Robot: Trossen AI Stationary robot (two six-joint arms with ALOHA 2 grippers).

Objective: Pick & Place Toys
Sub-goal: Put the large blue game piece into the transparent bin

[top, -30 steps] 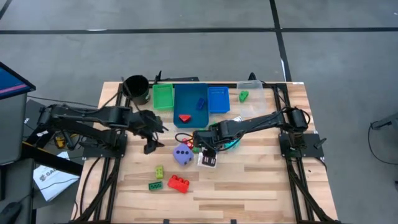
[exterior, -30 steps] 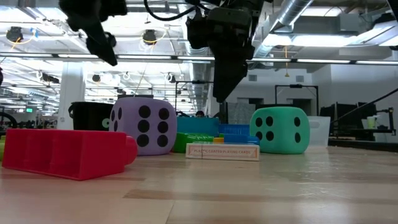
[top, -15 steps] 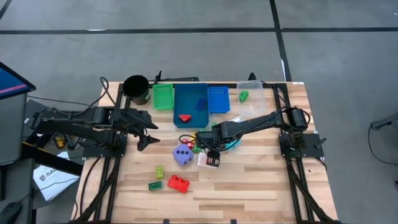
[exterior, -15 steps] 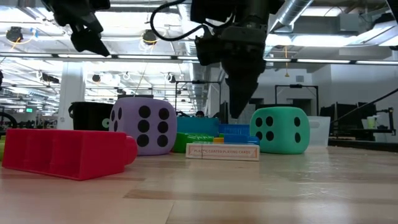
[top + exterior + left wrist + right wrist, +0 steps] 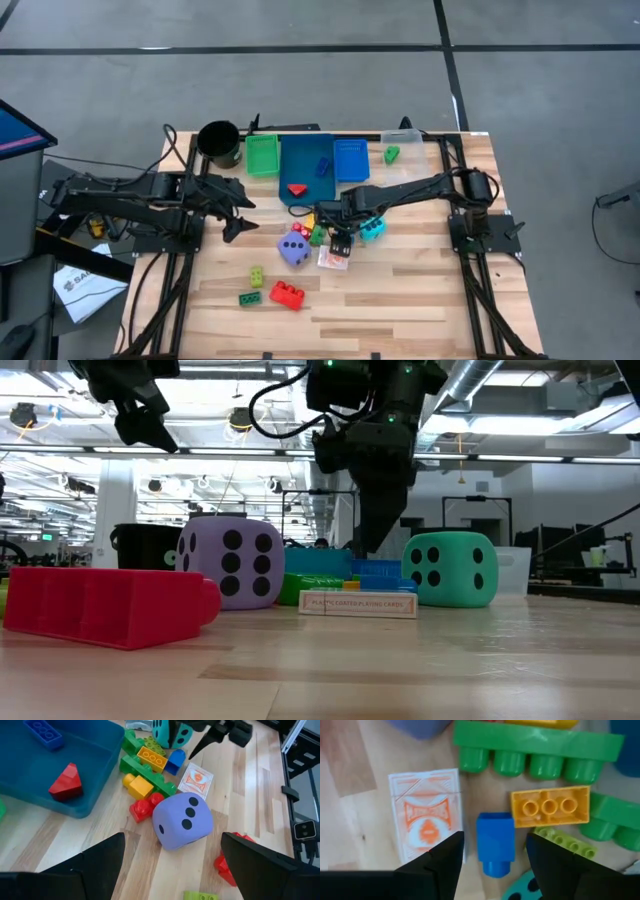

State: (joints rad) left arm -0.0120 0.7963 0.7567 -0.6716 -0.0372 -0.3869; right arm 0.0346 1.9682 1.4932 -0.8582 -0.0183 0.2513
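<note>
My right gripper (image 5: pixel 495 838) is open and points down over a heap of toys at mid-table. Its fingers stand on either side of a small blue brick (image 5: pixel 496 843) without touching it. An orange brick (image 5: pixel 550 806), a long green brick (image 5: pixel 537 750) and a white card pack (image 5: pixel 427 817) lie flat around the blue brick. The purple dice (image 5: pixel 294 248) and the teal dice (image 5: pixel 372 229) rest on the table beside the heap. My left gripper (image 5: pixel 232 207) hangs open above the table's left part, holding nothing.
A blue tray (image 5: pixel 306 185) at the far edge holds a red piece (image 5: pixel 65 781) and a blue brick (image 5: pixel 43 732). Beside it are a green tray (image 5: pixel 262 156), a small blue tray (image 5: pixel 351 160), a clear tray (image 5: pixel 403 138) and a black cup (image 5: pixel 220 143). Red (image 5: pixel 288 294), green (image 5: pixel 250 298) and yellow-green (image 5: pixel 257 275) bricks lie near the front.
My right gripper has sunk toward the heap of bricks, and its arm has swung a little toward the far edge, uncovering the teal dice from above. My left gripper has turned a little almost in place and then kept still.
</note>
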